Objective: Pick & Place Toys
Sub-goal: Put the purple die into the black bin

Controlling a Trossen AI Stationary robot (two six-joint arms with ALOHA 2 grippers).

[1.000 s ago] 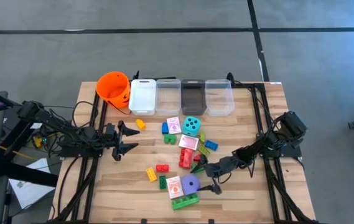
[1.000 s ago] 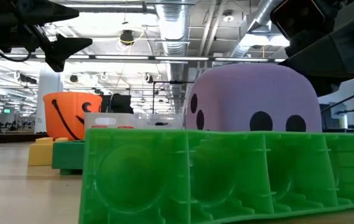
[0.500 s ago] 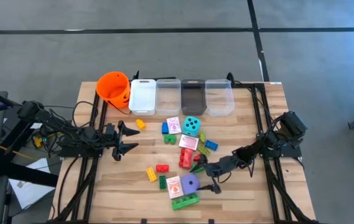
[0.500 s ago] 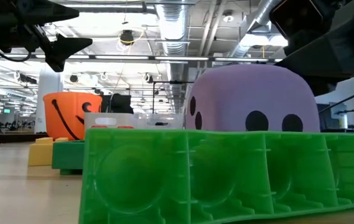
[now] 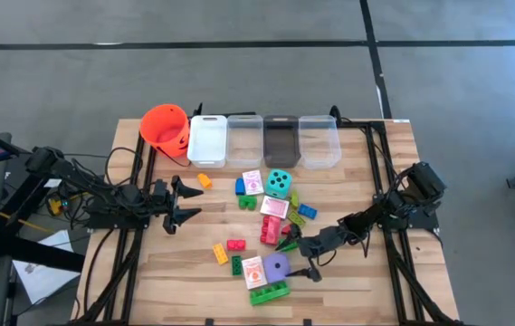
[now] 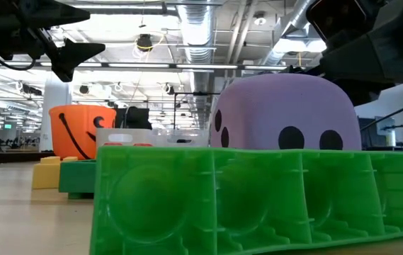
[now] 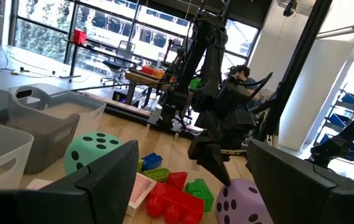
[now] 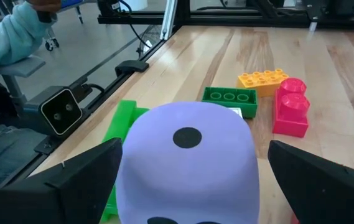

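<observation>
1. Change since the earlier frames is slight: in the low view the purple die is seen a little lower against the green brick in front of it, its black dots sitting closer to the brick's top edge; in the high view the orange bucket stands where it was; both arms are found where they were.
2. The right gripper is held low at the purple die, near the front of the toy cluster; its fingers are spread wide on either side of the die, and contact cannot be told; the left gripper is held released and empty over bare wood, well apart from the toys.
3. Only the right wrist view shows the die filling the gap between the fingers, with a yellow brick and a red brick beyond; the left wrist view shows the teal die beside a grey bin.
4. The wooden table carries the scattered toys and a row of bins; a person's sleeve is seen past the table edge.
</observation>
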